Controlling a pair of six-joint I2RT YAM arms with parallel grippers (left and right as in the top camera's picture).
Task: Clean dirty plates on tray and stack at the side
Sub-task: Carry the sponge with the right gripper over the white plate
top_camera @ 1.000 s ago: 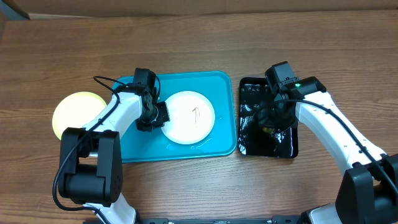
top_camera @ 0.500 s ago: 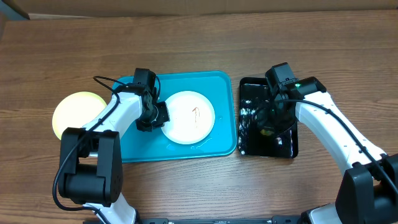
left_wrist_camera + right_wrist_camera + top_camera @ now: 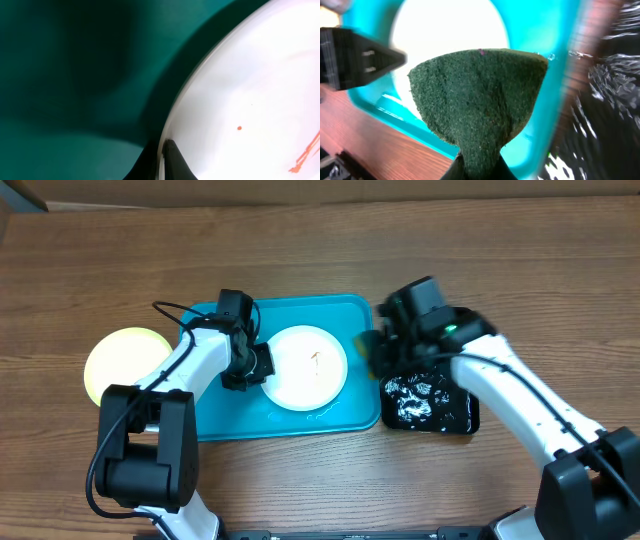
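A white plate [image 3: 305, 367] with a small brownish smear lies on the turquoise tray [image 3: 220, 415]. My left gripper [image 3: 247, 367] is shut on its left rim; the left wrist view shows the rim [image 3: 210, 90] pinched between the fingers [image 3: 162, 160]. A pale yellow-green plate [image 3: 120, 360] lies on the table to the left of the tray. My right gripper [image 3: 383, 348] hovers over the tray's right rim, shut on a dark green sponge [image 3: 480, 95]. The right wrist view shows the white plate [image 3: 450, 30] beyond the sponge. A third plate is not in view.
A glossy black tray [image 3: 430, 395] with wet, shiny patches stands right of the turquoise tray. Water drops lie on the turquoise tray in front of the plate [image 3: 315, 416]. Bare wooden table [image 3: 320, 240] surrounds the trays.
My right gripper has moved left with the sponge, from over the black tray to the turquoise tray's right rim. The left gripper and white plate have not moved.
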